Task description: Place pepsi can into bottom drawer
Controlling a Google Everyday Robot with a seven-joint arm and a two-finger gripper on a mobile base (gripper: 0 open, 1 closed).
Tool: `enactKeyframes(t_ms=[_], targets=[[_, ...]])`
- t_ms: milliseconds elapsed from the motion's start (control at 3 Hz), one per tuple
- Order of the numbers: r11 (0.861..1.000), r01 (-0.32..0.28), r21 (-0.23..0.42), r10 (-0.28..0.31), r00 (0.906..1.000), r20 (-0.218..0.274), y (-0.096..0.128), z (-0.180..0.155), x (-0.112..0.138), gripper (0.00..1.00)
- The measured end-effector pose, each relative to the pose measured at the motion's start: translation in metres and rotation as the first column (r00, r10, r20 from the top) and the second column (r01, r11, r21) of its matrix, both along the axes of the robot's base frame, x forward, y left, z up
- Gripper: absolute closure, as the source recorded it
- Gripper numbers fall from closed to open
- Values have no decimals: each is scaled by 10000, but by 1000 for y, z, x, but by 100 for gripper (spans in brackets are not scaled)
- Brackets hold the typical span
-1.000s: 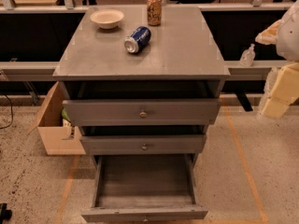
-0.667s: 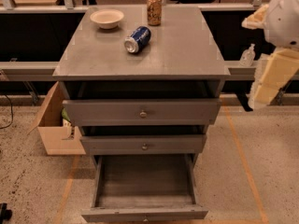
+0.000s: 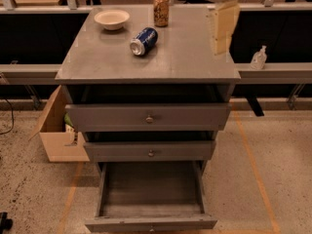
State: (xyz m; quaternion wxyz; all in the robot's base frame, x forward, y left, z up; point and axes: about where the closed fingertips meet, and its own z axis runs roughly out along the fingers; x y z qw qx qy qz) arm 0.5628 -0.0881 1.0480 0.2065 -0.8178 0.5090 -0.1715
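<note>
I am judging the task hardly begun: the pepsi can (image 3: 144, 41) is lying sideways on the cabinet top (image 3: 185, 57), upper middle, the bottom drawer (image 3: 151, 186) is standing open below, and the gripper (image 3: 223, 27) is hovering upper right, apart from the can, its grip state I cannot tell.

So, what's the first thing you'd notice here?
Probably the blue pepsi can lying on its side on top of the grey cabinet, near a bowl and a gold can. The bottom drawer is pulled open and empty, and the robot's gripper hovers over the cabinet's right side.
</note>
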Motion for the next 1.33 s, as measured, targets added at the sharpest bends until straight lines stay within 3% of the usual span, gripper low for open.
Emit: enactKeyframes(t_ms=[333,667,1000,1333], targets=[[9794,-1918,-634,1950,9796,483,39,0,51,0],[9602,-2618,-977,2688,9608,674,43,3,56,0],[9590,-2544,-1246,2649,9613,756,43,-6,60,0],[9505,-2601,-1697,2781,9561,924,10,-30,85,0]])
